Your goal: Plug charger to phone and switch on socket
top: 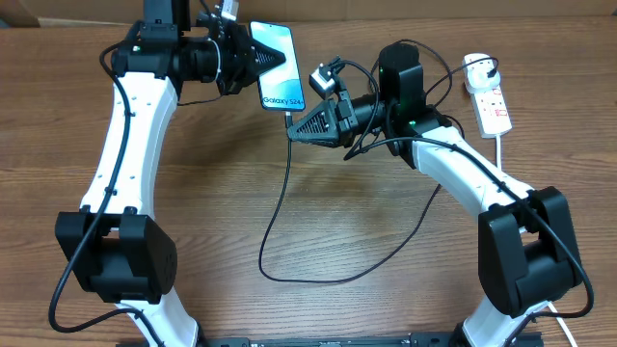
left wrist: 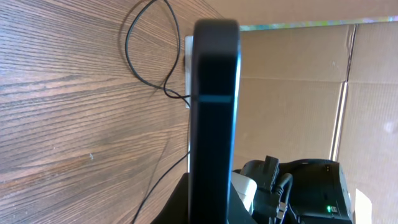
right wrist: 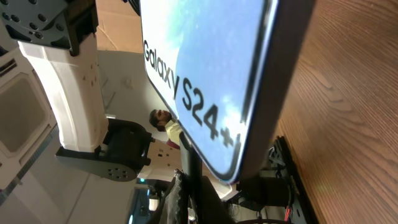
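My left gripper (top: 253,60) is shut on the phone (top: 278,66) and holds it above the table at the back. Its light blue screen faces up, with the "Galaxy S24" text at the near end. The left wrist view shows the phone (left wrist: 214,112) edge-on as a black bar. My right gripper (top: 297,123) is shut on the charger (top: 275,217) close to its connector tip, which sits right at the phone's near edge. In the right wrist view the black cable (right wrist: 188,163) rises to the bottom edge of the phone (right wrist: 205,62); whether it is seated is hidden. The white socket (top: 492,101) lies at the far right.
The black cable loops over the table's middle (top: 337,278) and runs back toward the socket. A white plug head (top: 479,67) sits in the block's far end, and the block's own thick white cord (top: 503,154) trails toward me. Cardboard (left wrist: 298,93) stands behind the table.
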